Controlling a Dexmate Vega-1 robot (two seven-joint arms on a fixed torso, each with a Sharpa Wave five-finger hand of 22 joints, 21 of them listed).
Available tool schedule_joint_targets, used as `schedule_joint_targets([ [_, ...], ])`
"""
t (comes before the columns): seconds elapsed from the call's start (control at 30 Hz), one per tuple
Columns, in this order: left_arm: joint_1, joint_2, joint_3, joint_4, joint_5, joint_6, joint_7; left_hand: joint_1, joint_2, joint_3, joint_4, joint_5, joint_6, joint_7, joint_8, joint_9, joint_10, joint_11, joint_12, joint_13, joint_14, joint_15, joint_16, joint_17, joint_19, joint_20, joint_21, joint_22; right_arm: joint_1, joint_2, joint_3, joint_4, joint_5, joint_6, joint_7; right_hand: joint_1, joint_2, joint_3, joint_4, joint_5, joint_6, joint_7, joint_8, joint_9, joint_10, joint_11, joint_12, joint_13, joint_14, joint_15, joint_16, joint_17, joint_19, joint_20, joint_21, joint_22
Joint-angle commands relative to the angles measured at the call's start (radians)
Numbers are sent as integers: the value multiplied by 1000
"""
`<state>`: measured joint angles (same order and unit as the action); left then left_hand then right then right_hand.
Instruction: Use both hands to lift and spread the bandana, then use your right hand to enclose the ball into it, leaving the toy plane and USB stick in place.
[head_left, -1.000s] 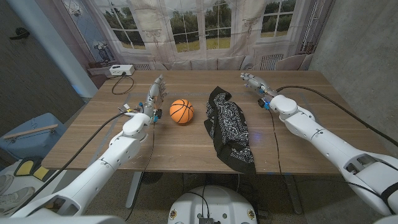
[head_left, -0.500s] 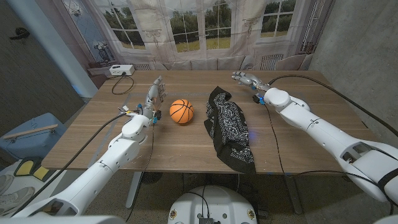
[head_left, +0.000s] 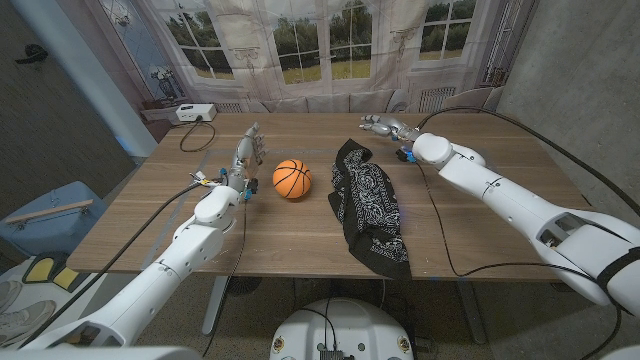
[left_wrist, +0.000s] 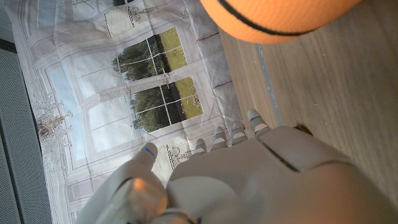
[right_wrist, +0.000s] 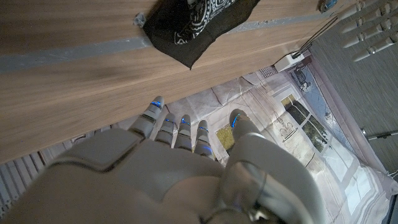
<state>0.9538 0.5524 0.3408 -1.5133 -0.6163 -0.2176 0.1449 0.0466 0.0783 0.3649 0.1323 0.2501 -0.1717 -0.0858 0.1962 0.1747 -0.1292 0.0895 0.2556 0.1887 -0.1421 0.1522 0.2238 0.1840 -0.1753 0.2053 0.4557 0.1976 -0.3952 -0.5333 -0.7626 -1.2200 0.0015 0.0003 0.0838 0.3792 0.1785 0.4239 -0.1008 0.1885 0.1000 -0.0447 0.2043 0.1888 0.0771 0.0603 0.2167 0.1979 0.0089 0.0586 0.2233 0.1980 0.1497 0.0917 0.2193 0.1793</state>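
Head view: bandana (head_left: 368, 205) lies crumpled on the wooden table (head_left: 500, 190), near end draped over the edge, not yet lifted. Mini basketball (head_left: 292, 179) just beside left hand (head_left: 247, 152), fingers apart, empty. Right hand (head_left: 385, 126) near the bandana's far corner, fingers spread, holding nothing. All steps left

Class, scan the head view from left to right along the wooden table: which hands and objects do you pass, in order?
Left hand → orange basketball-patterned ball → crumpled black-and-white paisley bandana → right hand, above the bandana's far end.
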Motion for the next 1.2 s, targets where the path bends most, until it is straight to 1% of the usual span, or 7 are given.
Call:
schedule_joint_targets([
  [0.03,7,-3,-5,12,-7,-15,-9,1,0,-2,1,-1,-1,-5,1,3,6,2,-1,6,12,2,-1,3,-34,8,4,6,72,28,-85,14,-134,-73,35,7,3,7,4,-2,1,-1,-5,1,-2,-6,-2,3,-3,-6,7,6,7,-4,5,5],
  [0.07,7,-3,-5,13,-7,-15,-9,1,0,-2,1,-1,-1,-4,1,3,5,2,-1,6,12,2,-1,3,-34,8,4,6,72,28,-85,14,-135,-73,36,7,3,7,4,-2,0,-1,-5,1,-3,-7,-2,4,-3,-6,7,6,7,-3,5,5],
  [0.33,8,1,-8,19,-12,-18,-18,1,0,-3,1,-1,0,-6,0,4,6,1,-3,6,14,3,-2,3,-33,8,3,6,116,53,-140,33,-231,-113,26,12,5,10,6,-2,-1,0,-6,2,-1,-8,-2,4,-1,-10,8,8,12,-5,6,5],
  [0.67,2,1,-10,33,-17,-19,-26,0,-2,-6,1,-1,0,-5,-2,4,3,0,-6,6,14,2,-6,4,-33,8,1,6,171,92,-207,73,-326,-161,43,25,8,19,3,-3,-8,0,-9,3,-7,-13,-6,5,0,-15,8,9,18,-8,8,5],
  [0.9,-5,-2,-9,47,-21,-23,-35,-1,-2,-7,1,-1,1,-6,-3,4,4,0,-7,6,12,3,-8,4,-33,8,0,6,217,123,-268,105,-409,-210,65,41,7,27,-3,-4,-28,3,-15,3,-13,-12,-9,5,8,-22,10,8,29,-10,11,5],
  [1.1,-9,-5,-9,55,-20,-25,-34,-2,-3,-8,2,-1,1,-5,-3,4,3,0,-9,6,12,3,-9,4,-34,8,-1,6,248,148,-308,142,-456,-229,79,59,3,35,-13,-6,-49,6,-20,4,-25,-14,-14,6,12,-28,10,7,36,-10,12,5],
  [1.2,-13,-7,-9,61,-20,-27,-35,-2,-3,-8,2,-1,0,-5,-4,4,2,0,-10,7,13,3,-9,4,-34,8,-1,6,269,164,-336,162,-486,-247,101,69,-1,39,-19,-6,-62,7,-23,4,-35,-12,-17,6,12,-29,9,6,38,-10,11,4],
])
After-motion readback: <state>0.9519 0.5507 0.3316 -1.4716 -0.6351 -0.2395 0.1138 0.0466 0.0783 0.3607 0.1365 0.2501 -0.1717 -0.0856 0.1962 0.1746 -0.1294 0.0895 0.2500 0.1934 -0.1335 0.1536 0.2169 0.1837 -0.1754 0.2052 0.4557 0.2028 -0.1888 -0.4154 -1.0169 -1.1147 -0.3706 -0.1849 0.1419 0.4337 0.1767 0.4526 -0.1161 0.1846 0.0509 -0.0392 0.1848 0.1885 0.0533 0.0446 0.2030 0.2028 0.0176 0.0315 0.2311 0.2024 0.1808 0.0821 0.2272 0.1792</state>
